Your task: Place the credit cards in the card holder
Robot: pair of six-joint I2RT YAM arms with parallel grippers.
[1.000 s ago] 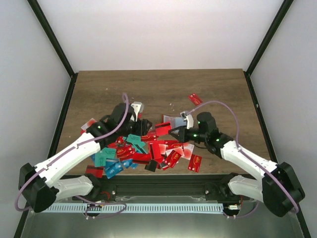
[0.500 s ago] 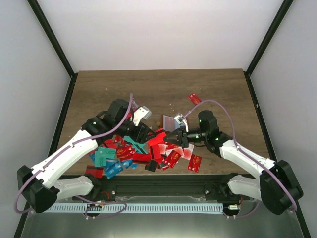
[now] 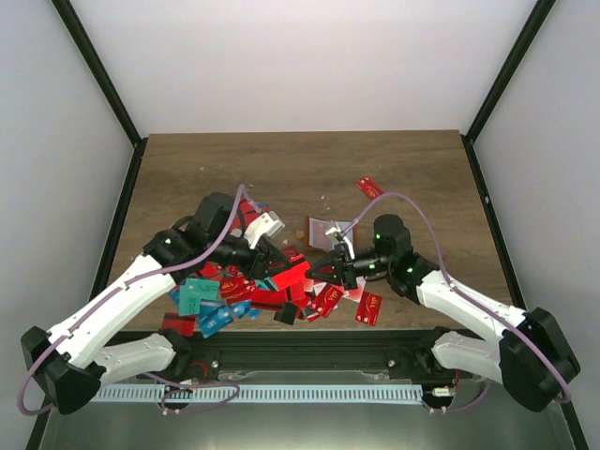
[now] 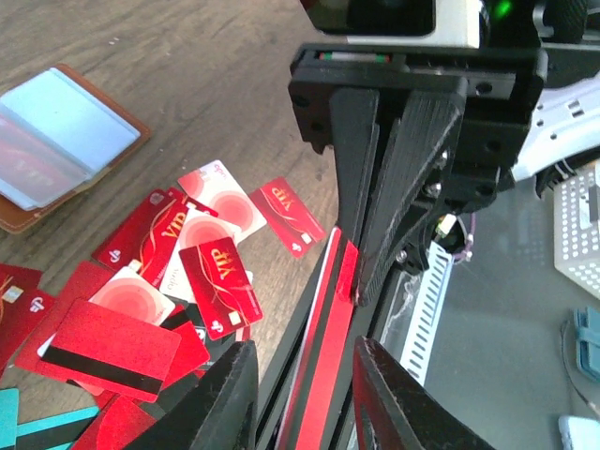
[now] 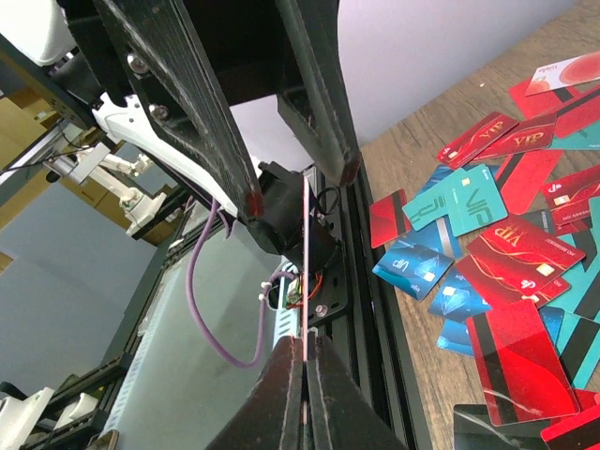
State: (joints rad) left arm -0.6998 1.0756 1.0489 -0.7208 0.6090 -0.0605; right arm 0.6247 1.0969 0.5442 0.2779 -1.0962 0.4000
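Note:
My right gripper is shut on a red credit card and holds it above the pile, pointing left. In the right wrist view the card is seen edge-on, rising from the shut gripper. My left gripper faces it, open, its jaws either side of the card's free end without closing on it. The brown card holder lies open behind the grippers, pale blue inside. Many red, teal and blue cards are heaped on the table below.
A lone red card lies further back on the right, and another lies near the front edge. The black frame rail runs along the table's near edge. The enclosure's posts and walls stand on both sides.
The right gripper has carried the red card left and nearer. The left gripper has swung right toward it, and its open jaws now straddle the card's end.

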